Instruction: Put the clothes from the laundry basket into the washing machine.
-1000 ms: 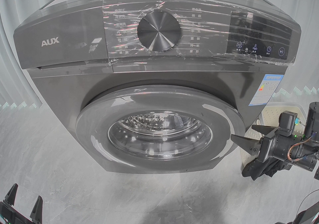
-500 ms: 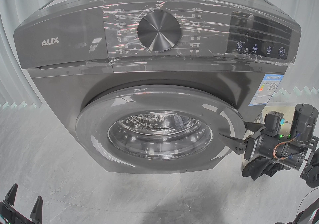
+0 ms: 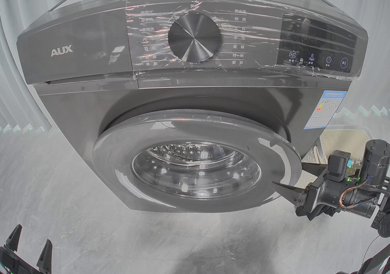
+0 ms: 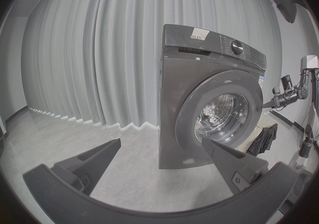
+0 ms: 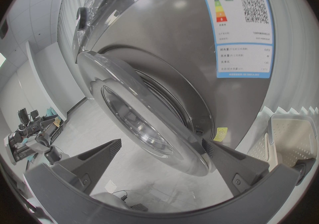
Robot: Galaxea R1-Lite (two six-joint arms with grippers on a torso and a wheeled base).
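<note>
Head view: washer (image 3: 81, 51) door (image 3: 195, 161) cracked ajar, right gripper (image 3: 290, 175) fingers spread across its free edge. Left gripper (image 3: 32, 234) spread too, empty, parked low. Dark clothes (image 4: 264, 140) draped on basket (image 3: 345, 141) right of washer. Nothing loaded; door needs full swing first, I'd say.

The washing machine (image 3: 77, 108) has a smooth, glossy grey body that looks like painted metal, with a brushed-metal knob (image 3: 194, 37) and crinkled clear plastic film (image 3: 252, 23) over its panel. Its door (image 3: 118, 157) is glossy plastic around a clear window, with a shiny perforated metal drum (image 3: 191, 151) behind. The laundry basket (image 3: 349, 143) is pale, matt, perforated plastic, and the clothes (image 4: 264, 138) are dark, limp cloth.
</note>
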